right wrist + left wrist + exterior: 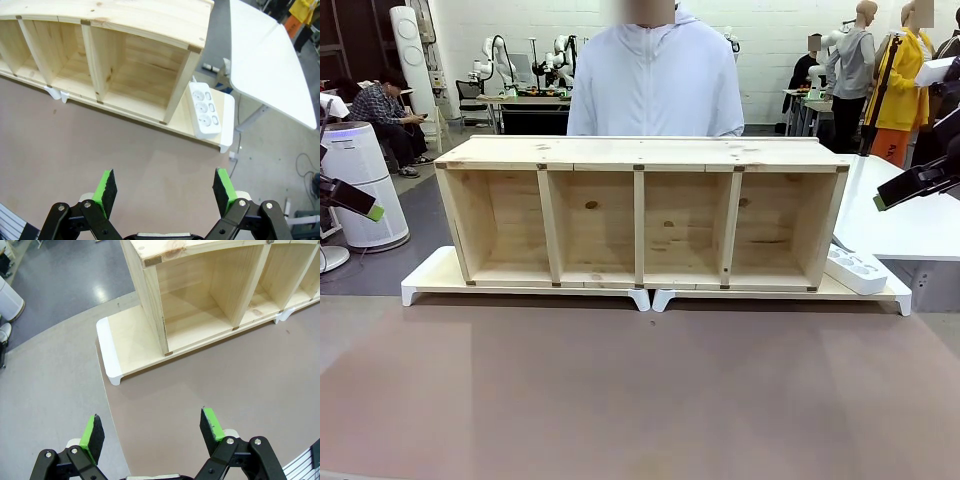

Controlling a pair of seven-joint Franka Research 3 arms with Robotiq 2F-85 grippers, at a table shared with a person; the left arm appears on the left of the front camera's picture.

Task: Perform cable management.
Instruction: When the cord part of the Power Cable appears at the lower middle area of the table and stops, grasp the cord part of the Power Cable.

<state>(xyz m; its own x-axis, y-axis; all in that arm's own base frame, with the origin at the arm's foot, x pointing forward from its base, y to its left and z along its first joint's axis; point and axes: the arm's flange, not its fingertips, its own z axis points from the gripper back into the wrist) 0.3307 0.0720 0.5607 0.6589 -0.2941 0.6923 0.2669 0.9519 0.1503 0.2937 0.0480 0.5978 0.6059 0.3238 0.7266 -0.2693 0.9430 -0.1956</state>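
Note:
The cable is on the floor to the right. My left gripper (152,432) hangs open over the brown tabletop near the table's left end, with nothing between its green pads; in the front view the left gripper (370,210) sits at the left edge. At the right end my right gripper (167,190) is also open and empty above the tabletop, short of the white power strip (205,107). The front view shows the right gripper (882,200) at the right edge, above the power strip (857,270).
A long wooden shelf (640,150) with several open compartments stands across the table on white risers (430,280). A person (655,80) stands behind it. A white side table (270,65) lies to the right, and the brown tabletop (640,390) spreads in front.

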